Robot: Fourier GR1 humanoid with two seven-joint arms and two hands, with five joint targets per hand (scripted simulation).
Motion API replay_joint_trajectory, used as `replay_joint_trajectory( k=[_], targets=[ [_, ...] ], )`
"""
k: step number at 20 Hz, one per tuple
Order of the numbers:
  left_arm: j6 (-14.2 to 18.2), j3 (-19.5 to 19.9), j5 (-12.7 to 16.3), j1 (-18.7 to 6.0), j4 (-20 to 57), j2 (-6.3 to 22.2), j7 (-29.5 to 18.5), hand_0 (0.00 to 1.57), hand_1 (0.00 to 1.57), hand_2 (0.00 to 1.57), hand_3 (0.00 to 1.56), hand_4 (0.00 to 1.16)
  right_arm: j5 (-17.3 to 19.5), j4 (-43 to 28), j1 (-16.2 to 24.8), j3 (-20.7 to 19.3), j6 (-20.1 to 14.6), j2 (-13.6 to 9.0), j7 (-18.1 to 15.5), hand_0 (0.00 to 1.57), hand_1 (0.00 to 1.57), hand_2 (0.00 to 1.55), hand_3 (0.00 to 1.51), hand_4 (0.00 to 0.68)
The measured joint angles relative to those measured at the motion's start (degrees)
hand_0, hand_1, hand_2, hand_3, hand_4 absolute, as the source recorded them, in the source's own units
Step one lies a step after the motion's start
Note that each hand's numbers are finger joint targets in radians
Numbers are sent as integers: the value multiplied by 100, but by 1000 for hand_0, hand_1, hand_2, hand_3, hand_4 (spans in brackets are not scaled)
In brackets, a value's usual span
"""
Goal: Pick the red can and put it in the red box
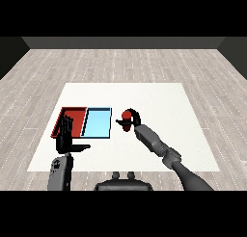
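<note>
So with your right hand (133, 119) curled round the red can (127, 120), carry it left over the blue tray (98, 123) into the red tray (77, 111), clear of your open left hand (65, 137).

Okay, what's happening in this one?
The robot's right hand is curled round the red can, just right of the light blue tray on the white table. The red tray lies on the left side of the blue one, and the can is not in it yet. The left hand is open with fingers straight, held up in front of the red tray's near left corner and holding nothing.
</note>
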Motion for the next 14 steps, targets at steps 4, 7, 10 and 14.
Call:
replay_joint_trajectory(
  k=[4,7,10,14],
  targets=[
    [24,-57,-12,-104,108,-56,42,0,0,0,0,0,71,53,-108,-130,86,11,-286,1541,1541,1453,1383,583],
    [88,-221,-151,-23,-39,-134,75,0,0,0,0,0,233,-131,-118,-266,101,-26,-311,1507,1507,1451,1388,572],
    [110,-342,-250,-40,-81,-162,134,0,0,0,0,0,433,-303,-78,-378,278,-225,-350,1512,1512,1454,1376,541],
    [132,-631,-428,112,-355,-230,334,0,0,0,0,0,716,-1191,170,-314,35,-579,-150,1524,1524,1450,1372,553]
  ],
)
